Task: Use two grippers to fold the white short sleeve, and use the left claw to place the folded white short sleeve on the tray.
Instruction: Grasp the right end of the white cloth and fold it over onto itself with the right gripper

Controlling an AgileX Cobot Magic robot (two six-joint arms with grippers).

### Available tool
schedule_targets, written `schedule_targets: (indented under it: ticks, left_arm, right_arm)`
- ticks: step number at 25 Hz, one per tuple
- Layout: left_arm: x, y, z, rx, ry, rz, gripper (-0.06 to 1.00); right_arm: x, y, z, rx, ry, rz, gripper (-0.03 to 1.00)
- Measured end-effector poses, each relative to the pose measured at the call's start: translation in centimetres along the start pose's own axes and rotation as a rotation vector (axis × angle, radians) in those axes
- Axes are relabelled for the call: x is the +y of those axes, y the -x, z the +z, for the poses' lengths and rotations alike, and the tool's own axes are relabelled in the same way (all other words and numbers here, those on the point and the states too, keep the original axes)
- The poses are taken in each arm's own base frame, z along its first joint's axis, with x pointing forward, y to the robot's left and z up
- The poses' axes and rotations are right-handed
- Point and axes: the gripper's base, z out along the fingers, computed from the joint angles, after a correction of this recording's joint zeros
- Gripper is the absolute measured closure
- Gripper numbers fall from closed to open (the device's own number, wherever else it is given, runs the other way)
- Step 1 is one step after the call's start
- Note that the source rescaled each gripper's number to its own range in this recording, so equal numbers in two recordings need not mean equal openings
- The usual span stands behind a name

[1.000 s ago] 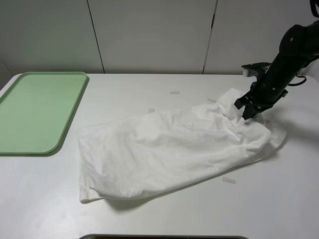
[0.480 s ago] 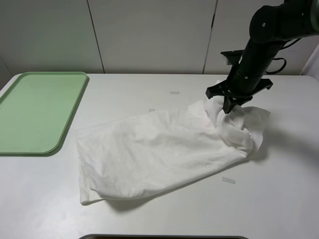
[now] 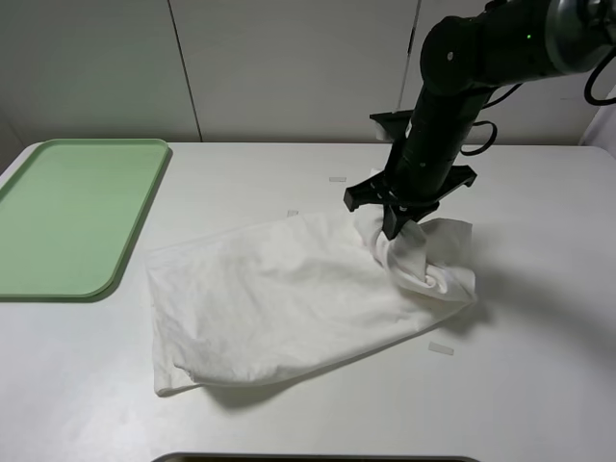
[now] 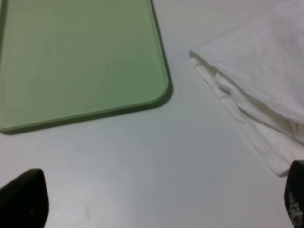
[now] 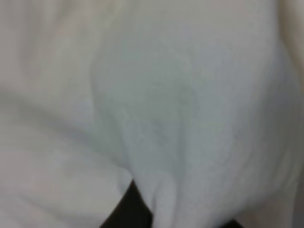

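R gripper (image 3: 396,231) + shirt (image 3: 279,298) end further left vs before

The work surface is a plain white table (image 3: 539,385), matte and smooth, filling most of the high view. Behind it stands a pale panelled wall (image 3: 289,67), divided by narrow dark vertical seams (image 3: 185,67). Several small whitish tape strips (image 3: 441,348) lie flat on the tabletop. A dark edge (image 3: 318,458) shows at the near border. Lighting is even and diffuse, with soft shadows.
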Motion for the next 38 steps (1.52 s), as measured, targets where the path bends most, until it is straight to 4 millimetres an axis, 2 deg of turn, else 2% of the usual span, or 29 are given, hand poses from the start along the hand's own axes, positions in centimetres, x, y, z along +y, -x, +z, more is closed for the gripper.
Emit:
schedule_targets:
  ticks: [4,10,11,13,15,16,18,20,23,28,34,38]
  left_arm:
    - [0.0,0.0,0.0,0.0,0.0,0.0,-0.06]
    - [0.0,0.0,0.0,0.0,0.0,0.0,-0.06]
    - [0.0,0.0,0.0,0.0,0.0,0.0,-0.06]
    - [0.0,0.0,0.0,0.0,0.0,0.0,-0.06]
    - [0.0,0.0,0.0,0.0,0.0,0.0,-0.06]
    - [0.0,0.0,0.0,0.0,0.0,0.0,-0.06]
    - [0.0,0.0,0.0,0.0,0.0,0.0,-0.06]
    - [0.0,0.0,0.0,0.0,0.0,0.0,-0.06]
    - [0.0,0.0,0.0,0.0,0.0,0.0,-0.06]
    - [0.0,0.0,0.0,0.0,0.0,0.0,-0.06]
    - [0.0,0.0,0.0,-0.001,0.0,0.0,-0.06]
    - [0.0,0.0,0.0,-0.001,0.0,0.0,-0.06]
  right_arm:
    - [1.6,-0.1,0.0,-0.003,0.021,-0.021,0.87]
    - [1.8,0.1,0.0,-0.033,0.028,-0.019,0.87]
    - [1.8,0.1,0.0,-0.035,0.03,-0.016,0.85]
    - [2.0,0.2,0.0,-0.047,0.047,-0.014,0.63]
    - [2.4,0.3,0.0,-0.056,0.09,0.005,0.35]
    - [2.6,0.3,0.0,-0.058,0.111,0.009,0.27]
    - [3.1,0.4,-0.1,-0.065,0.168,0.028,0.18]
    - [3.2,0.5,-0.2,-0.071,0.188,0.031,0.16]
    - [4.7,0.5,-0.3,-0.086,0.281,-0.001,0.17]
    - [6.6,0.4,-0.7,-0.118,0.394,-0.136,0.22]
    - [7.0,0.2,-0.7,-0.122,0.421,-0.241,0.23]
    - [6.4,0.0,-1.9,-0.127,0.335,-0.325,0.23]
